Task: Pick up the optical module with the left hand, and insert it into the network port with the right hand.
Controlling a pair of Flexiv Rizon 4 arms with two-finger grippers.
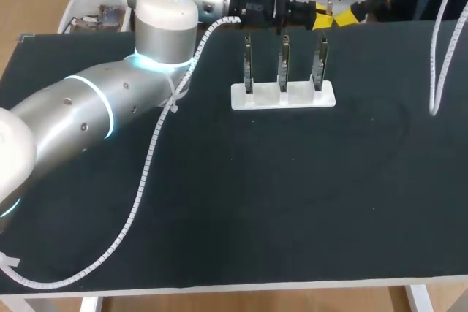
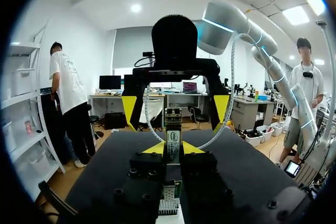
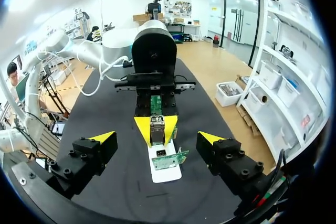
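Left gripper point(image 2: 173, 149) pinched tight on the module point(image 2: 173, 141), held raised just beyond the rack point(image 1: 300, 99), facing the right gripper point(image 3: 156, 137), which waits there wide open and empty, likely lined up for a handover.

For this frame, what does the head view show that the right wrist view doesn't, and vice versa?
Head view only: the full row of three upright modules in the white rack, and the left arm's whole length across the table. Right wrist view only: the white shelves and glass doors of the room. Both: the optical module pinched between the left hand's yellow tips, facing the open right hand; the rack, the left hand, the dark table.
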